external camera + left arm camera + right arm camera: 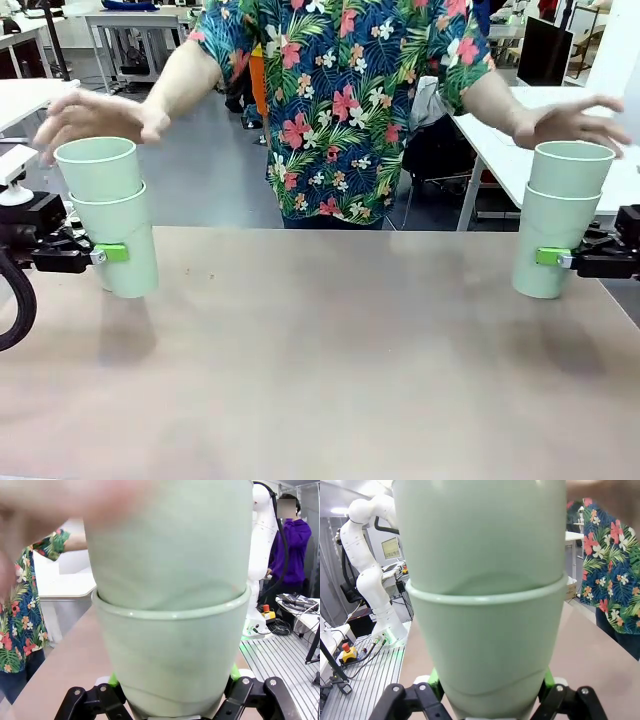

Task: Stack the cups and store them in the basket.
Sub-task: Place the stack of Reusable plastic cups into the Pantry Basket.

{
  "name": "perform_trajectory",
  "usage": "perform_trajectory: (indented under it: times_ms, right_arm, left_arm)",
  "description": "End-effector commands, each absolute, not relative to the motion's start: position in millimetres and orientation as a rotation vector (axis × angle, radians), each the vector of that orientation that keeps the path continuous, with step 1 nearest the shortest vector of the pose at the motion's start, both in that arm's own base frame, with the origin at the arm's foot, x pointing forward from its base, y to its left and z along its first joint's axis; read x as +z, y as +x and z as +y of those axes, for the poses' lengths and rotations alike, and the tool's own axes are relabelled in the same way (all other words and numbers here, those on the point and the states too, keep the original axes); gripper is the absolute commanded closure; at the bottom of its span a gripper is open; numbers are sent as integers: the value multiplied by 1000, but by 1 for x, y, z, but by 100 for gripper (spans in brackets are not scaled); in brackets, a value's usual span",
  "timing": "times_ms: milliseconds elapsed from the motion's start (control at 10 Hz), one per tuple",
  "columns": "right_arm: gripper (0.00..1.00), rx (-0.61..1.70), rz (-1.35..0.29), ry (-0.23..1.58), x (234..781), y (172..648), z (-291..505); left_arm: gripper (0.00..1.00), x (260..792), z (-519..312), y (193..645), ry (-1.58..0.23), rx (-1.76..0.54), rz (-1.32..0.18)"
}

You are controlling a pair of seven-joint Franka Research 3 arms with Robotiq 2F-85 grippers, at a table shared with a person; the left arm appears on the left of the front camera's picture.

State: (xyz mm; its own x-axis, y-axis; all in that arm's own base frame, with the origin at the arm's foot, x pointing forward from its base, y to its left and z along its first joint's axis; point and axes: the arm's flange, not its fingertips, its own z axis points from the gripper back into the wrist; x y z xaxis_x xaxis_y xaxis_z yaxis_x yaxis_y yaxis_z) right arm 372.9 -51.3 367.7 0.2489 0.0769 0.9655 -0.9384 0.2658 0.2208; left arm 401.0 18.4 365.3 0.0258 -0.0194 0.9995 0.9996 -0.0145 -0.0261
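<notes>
— While each claw grips its own pair of cups, where does the risk sit?

— With the upper cups. The left claw (118, 255) is closed on the lower cup of the left pair (120, 235), its green pads pressing the sides low down. The right claw (545, 257) is clamped the same way on the lower cup of the right pair (550, 225). Both pairs look raised well above the counter (330, 340), near its opposite ends and well apart.

— And nothing grips the upper ones?

— Nothing. Each is nested only partway, with much of its wall standing above the lower rim, so fit alone holds it. One hand (95, 115) of the person hovers close over the left pair and the other hand (570, 122) over the right pair. Whether either touches a rim cannot be told.

— So what could go wrong?

— Likely three things. An off-centre push from a hand could tilt a lower cup between its pads, because the grip is low and the load sits high. A quick swing could shake a loosely seated upper cup out. Joining the pairs into one stack needs the rims lined up, and a skewed approach would catch an edge and knock the cup aside.
</notes>
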Motion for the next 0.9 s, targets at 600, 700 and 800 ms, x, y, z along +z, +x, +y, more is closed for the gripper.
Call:
perform_trajectory:
  times_ms: [600, 700, 800]
  right_arm:
    - [15, 902, -1074, 1049, 370, 373, -51]
    - [15, 902, -1074, 1049, 370, 373, -51]
    - [15, 902, -1074, 1049, 370, 373, -51]
  left_arm:
    - [14, 368, 19, 401, -1213, -1210, -1178]
    - [14, 368, 19, 401, -1213, -1210, -1178]
    - [14, 368, 19, 401, -1213, -1210, -1178]
